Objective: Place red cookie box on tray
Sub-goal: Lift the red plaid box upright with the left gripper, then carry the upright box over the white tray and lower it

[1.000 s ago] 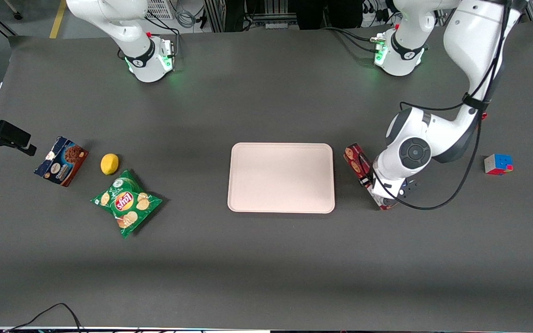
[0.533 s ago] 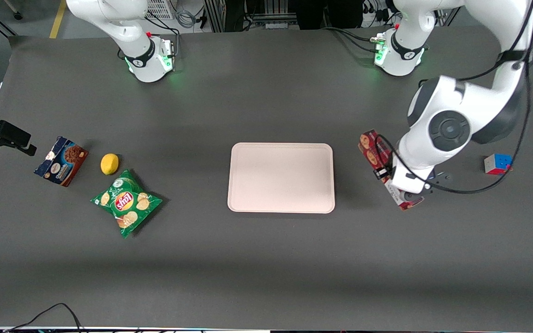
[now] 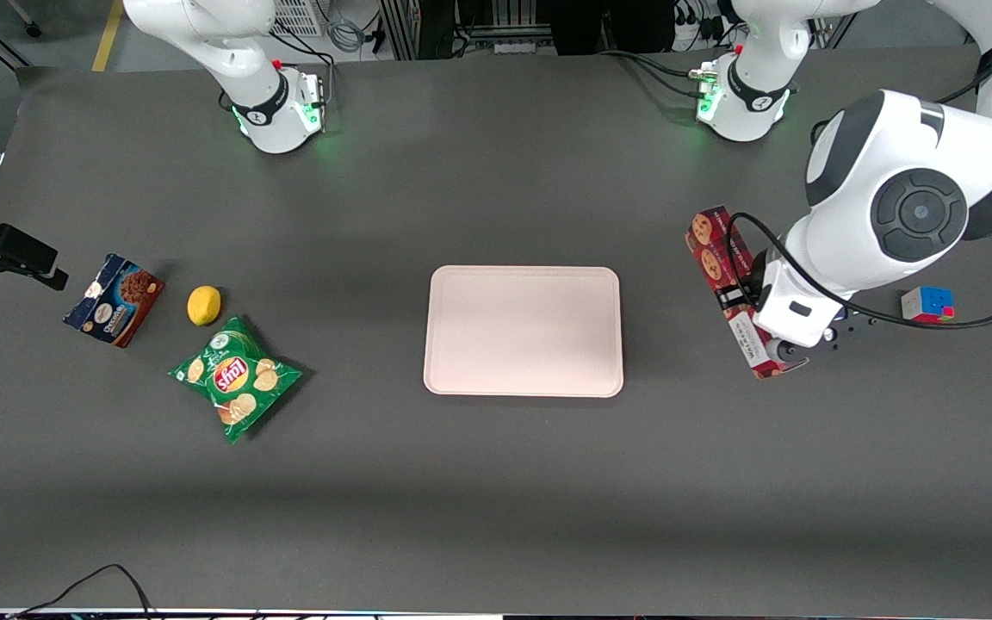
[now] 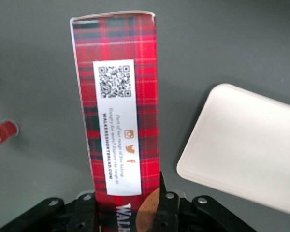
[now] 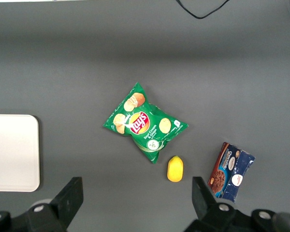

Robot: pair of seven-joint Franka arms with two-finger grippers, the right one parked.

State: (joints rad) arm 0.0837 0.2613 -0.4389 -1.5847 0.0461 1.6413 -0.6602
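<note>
I see my end effector (image 3: 773,337) pinching the red cookie box (image 3: 724,280), now lifted higher off the desk (image 3: 496,482) than a second ago and drifted farther from the tray (image 3: 523,331), toward the working arm's end.

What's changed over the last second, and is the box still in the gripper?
The gripper, shut on the red cookie box, has lifted it off the table; box and arm now show larger and farther from the tray, toward the working arm's end. Tray, Rubik's cube, chips bag, lemon and chocolate cookie box stayed put.
</note>
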